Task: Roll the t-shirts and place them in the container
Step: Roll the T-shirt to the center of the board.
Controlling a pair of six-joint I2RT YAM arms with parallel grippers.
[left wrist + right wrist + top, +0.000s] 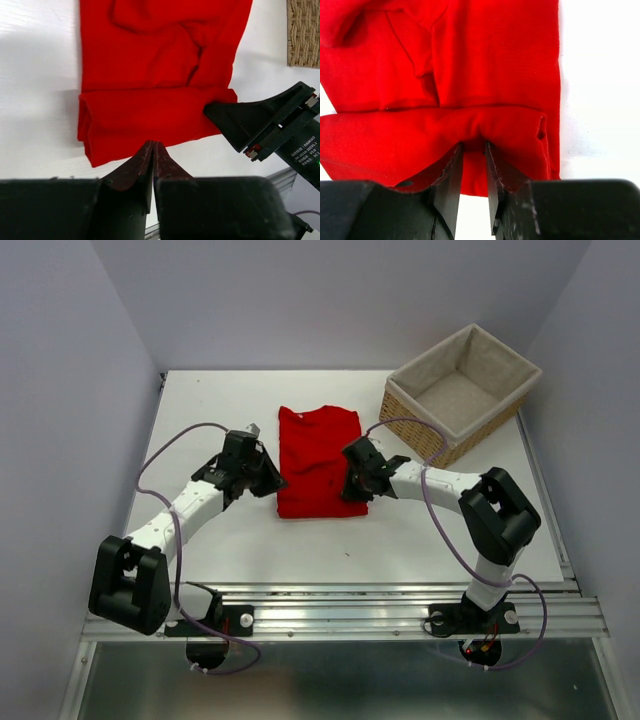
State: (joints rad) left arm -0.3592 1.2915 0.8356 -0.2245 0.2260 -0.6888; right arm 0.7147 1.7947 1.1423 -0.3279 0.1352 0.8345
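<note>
Right gripper [474, 145] part open at the shirt's [470, 75] rolled hem; left gripper [152, 144] moving shut above its edge, seemingly gripping nothing; one-sided pulling would risk a skewed, loosening roll.

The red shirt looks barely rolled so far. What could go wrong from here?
1. Only the right hand is down at the t-shirt's rolled edge, not yet pinching it; the left hand is shut above that edge, perhaps on nothing, so the roll may go crooked.
2. The cloth is wrinkled further up, so it could bunch.
</note>
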